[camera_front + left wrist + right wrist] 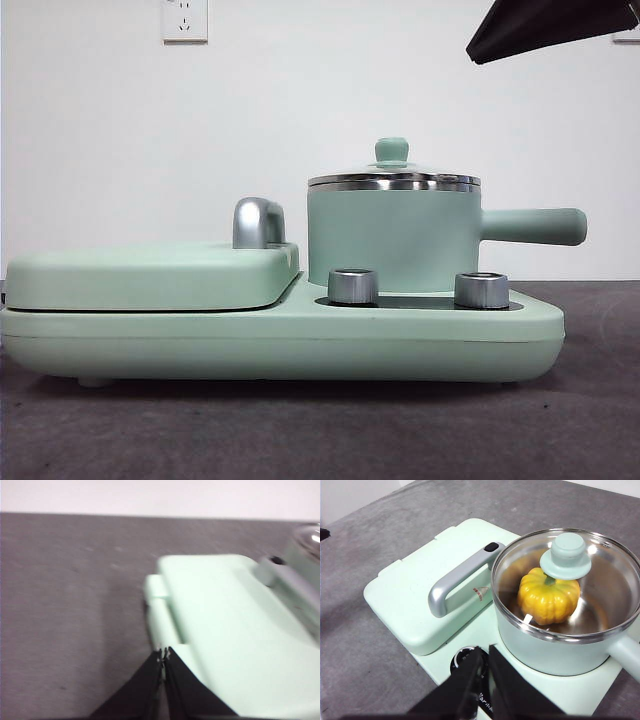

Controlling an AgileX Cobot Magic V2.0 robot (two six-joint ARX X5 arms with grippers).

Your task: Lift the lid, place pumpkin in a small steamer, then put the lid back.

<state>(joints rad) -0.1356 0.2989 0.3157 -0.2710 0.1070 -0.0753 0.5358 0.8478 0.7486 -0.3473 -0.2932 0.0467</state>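
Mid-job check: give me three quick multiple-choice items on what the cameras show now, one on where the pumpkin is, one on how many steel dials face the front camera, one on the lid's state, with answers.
1. Where is the glossy yellow-orange ribbed toy pumpkin?
A. On the grey table
B. Inside the mint-green cylindrical steamer pot
C. On the flat mint-green rectangular cover

2. How many steel dials stand on the base in front of the pot?
A. One
B. Two
C. Four

3. What is the state of the round clear glass lid with the mint-green knob?
A. Seated on the pot
B. Held by a gripper
C. Lying on the flat cover

Answers: 1 B, the right wrist view shows the pumpkin through the glass. 2 B, the front view shows one dial and a second. 3 A, its steel rim sits level on the pot's rim; the right gripper and the left gripper are both shut on nothing.
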